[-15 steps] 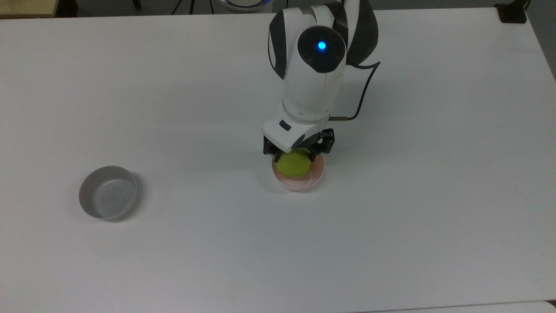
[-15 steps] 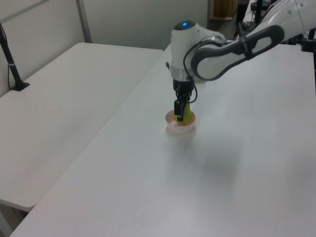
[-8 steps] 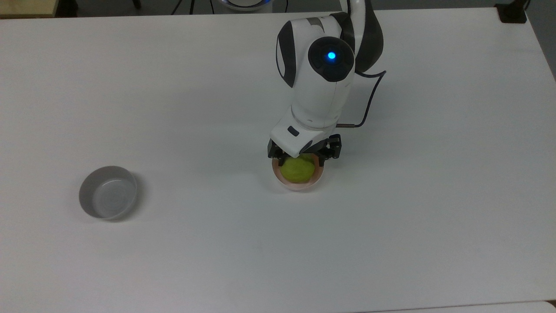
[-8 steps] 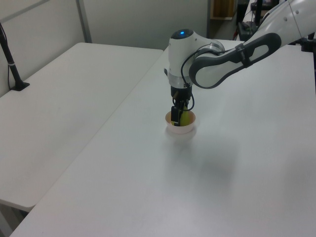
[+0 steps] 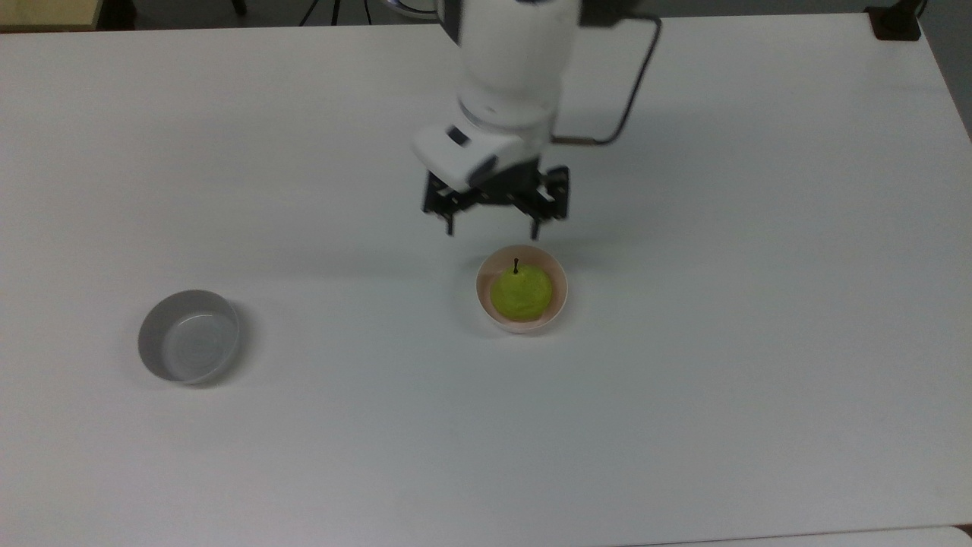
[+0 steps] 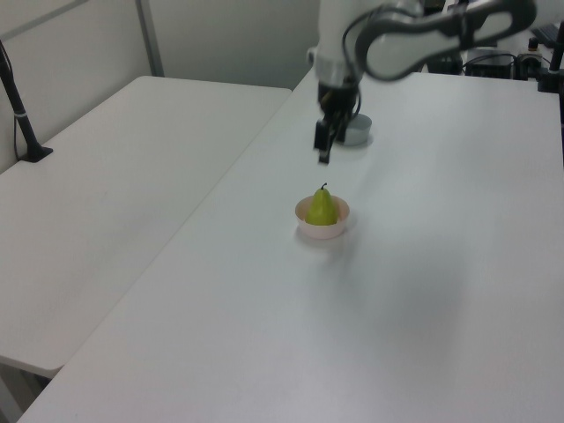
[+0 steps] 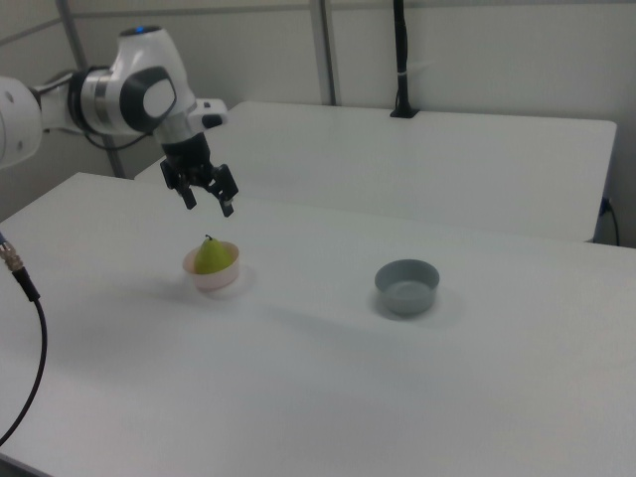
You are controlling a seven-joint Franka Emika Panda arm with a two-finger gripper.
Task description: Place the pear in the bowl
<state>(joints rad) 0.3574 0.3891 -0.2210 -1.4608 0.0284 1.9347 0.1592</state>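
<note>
The yellow-green pear [image 5: 521,294] stands upright with its dark stem up inside the pale pink bowl [image 5: 560,282], near the middle of the white table. In the left view the pear [image 6: 322,208] rises above the bowl's rim [image 6: 322,233]; in the right view the pear [image 7: 210,256] sits in the bowl [image 7: 215,281] too. My gripper [image 5: 492,232] hangs open and empty in the air above the bowl, clear of the pear. The gripper [image 6: 322,155] is well above the stem in the left view, and in the right view the gripper [image 7: 209,207] has its fingers spread.
A grey bowl [image 5: 188,336] stands empty at the top view's left, far from the pink one; the right view has this grey bowl [image 7: 406,285] to the right. A second white table [image 6: 106,176] adjoins this one. A black post [image 7: 400,60] stands on it.
My gripper let go of the pear, which now rests in the pink bowl. The arm has risen and drawn back from the bowl, fingers spread wide.
</note>
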